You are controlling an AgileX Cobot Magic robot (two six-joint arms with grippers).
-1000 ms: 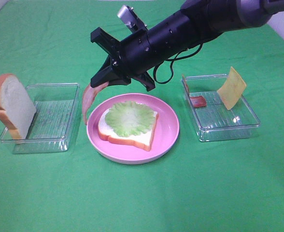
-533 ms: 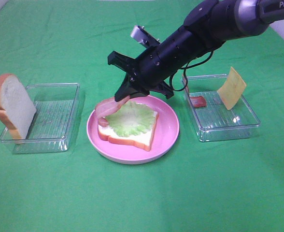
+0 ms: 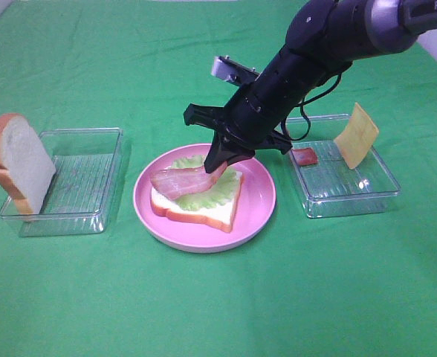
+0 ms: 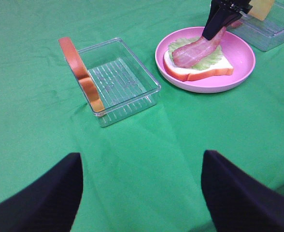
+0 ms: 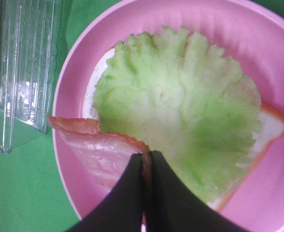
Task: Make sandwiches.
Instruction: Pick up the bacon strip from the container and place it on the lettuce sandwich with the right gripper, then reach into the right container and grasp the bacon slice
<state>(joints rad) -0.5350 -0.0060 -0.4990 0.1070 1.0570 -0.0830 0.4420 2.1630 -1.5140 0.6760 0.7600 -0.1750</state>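
Half-built sandwich [image 3: 198, 202] at the middle of the round pink plate [image 3: 261, 204]: white bread slice [image 3: 204, 215] at the bottom, ruffled pale green lettuce [image 3: 217, 195] over it, reddish bacon strip [image 3: 177, 181] draped across the lettuce toward the plate's left side. Pinched at its right end by the right gripper [image 3: 217, 165], clenched on the strip, with black fingers [image 5: 122, 203] pressed together on the bacon's edge in the right wrist view. Slants down onto the plate from the upper right of the high view.

Just right of the plate, a right-hand clear tray [image 3: 374, 195], with a yellow-orange cheese slice [image 3: 356, 135] leaning upright at its far right rim and a small second bacon piece [image 3: 304, 156] at its left end. Left of the plate, a left-hand clear tray [image 3: 81, 195], with a crusted bread slice [image 3: 18, 163] propped upright against its left rim. Under everything, a green cloth [image 3: 218, 312].

Left gripper [image 4: 142, 193] well apart from plate and trays, released: dark fingers [image 4: 40, 193] spread wide above the cloth.
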